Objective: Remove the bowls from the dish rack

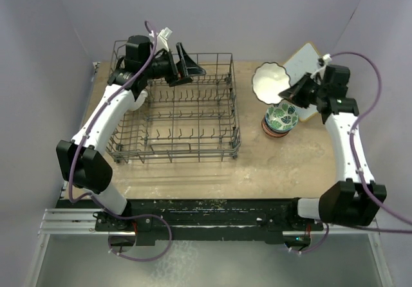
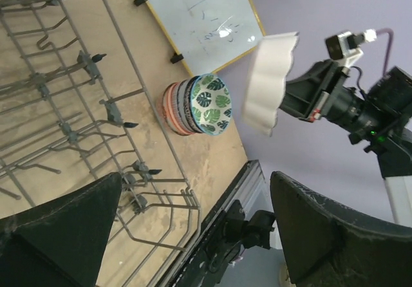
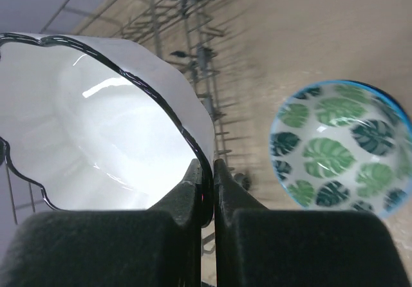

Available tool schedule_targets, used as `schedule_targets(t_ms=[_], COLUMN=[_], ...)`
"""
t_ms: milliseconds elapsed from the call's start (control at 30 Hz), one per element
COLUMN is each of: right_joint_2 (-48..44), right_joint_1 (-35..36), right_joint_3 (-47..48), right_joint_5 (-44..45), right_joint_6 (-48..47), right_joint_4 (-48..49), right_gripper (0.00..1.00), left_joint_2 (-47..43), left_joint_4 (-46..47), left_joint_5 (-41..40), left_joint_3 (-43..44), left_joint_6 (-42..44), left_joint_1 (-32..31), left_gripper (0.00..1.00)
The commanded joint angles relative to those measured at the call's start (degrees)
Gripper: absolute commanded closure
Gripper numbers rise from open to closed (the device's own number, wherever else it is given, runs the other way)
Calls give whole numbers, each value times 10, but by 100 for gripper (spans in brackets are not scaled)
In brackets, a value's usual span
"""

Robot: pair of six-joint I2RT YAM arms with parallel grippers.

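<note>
The right hand [image 3: 206, 177] is clenched on the rim of a white scalloped bowl [image 3: 96, 139], one finger inside the wall and one outside. The bowl juts sideways from the fingertips, off the worktop [image 1: 283, 165]. Just below and beside that hand sits the stack of bowls [image 1: 280, 120], topped by a green-leaf bowl [image 3: 341, 148].

The held bowl looks like glazed ceramic: stiff, glossy, thin at its wavy, dark-lined edge. I'd judge it light but slick and easily chipped. A pinch across the wall near the rim seems the only real hold, and gripped at one spot it could pivot.

The left hand [image 1: 183, 65] is released, fingers spread, over the far side of the dish rack [image 1: 174, 110]. That is thin dark wire with upright prongs, and I see a white bowl at its left side, partly hidden under the left arm.
</note>
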Motion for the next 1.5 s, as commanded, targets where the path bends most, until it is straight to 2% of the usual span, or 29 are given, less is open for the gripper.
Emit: schedule_targets(t_ms=[0, 233, 500, 633, 767, 1000, 1167, 1467], right_joint_2=[-99, -181, -221, -259, -298, -385, -349, -309], right_joint_1=[-50, -51, -45, -4, 31, 38, 38, 38], right_joint_3=[-30, -97, -166, -217, -294, -389, -412, -453], right_joint_5=[-11, 58, 67, 131, 150, 203, 238, 231], right_joint_6=[39, -41, -111, -66, -23, 70, 85, 106], right_joint_4=[9, -119, -211, -209, -187, -133, -101, -37], right_gripper=[100, 100, 100, 100, 100, 100, 100, 100], left_joint_2=[-15, -7, -17, -20, -30, -30, -29, -44], left_joint_4=[-35, -55, -20, -8, 16, 19, 7, -3], left_joint_5=[-19, -4, 12, 15, 17, 22, 25, 23], left_joint_3=[23, 24, -26, -48, -77, -83, -72, -83], left_joint_6=[48, 87, 93, 95, 86, 90, 101, 109], left_joint_1=[3, 3, 3, 4, 3, 4, 4, 5], left_gripper=[1, 1, 1, 1, 1, 1, 1, 1])
